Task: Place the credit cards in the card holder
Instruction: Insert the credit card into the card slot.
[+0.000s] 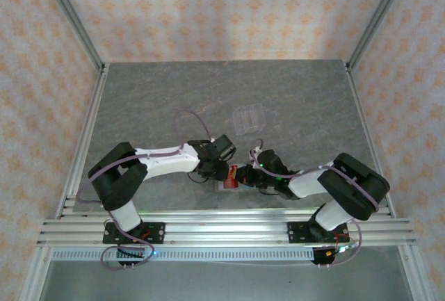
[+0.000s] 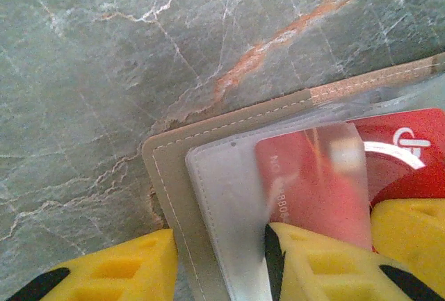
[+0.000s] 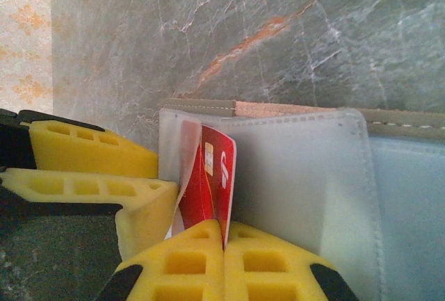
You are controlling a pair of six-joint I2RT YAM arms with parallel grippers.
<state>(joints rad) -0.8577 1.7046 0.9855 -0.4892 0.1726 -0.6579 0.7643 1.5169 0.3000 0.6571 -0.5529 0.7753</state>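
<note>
Right tool (image 3: pixel 224 235) clamps red credit card (image 3: pixel 208 176), part-way into clear sleeve (image 3: pixel 299 176) of card holder (image 3: pixel 403 115), desk's (image 3: pixel 208 23) near edge. Left tool (image 2: pixel 219 245) half-spread astride holder corner. Card judged thin, stiff, slick: you grip long edge.

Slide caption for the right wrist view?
Right gripper, shut on a red credit card, holds it edge-on against the card holder's translucent sleeve.

Left arm (image 1: pixel 163 162) and right arm (image 1: pixel 309 183): white shells, black joints, lilac cables, yellow hollow-celled fingers (image 3: pixel 188 266) patched black.
</note>
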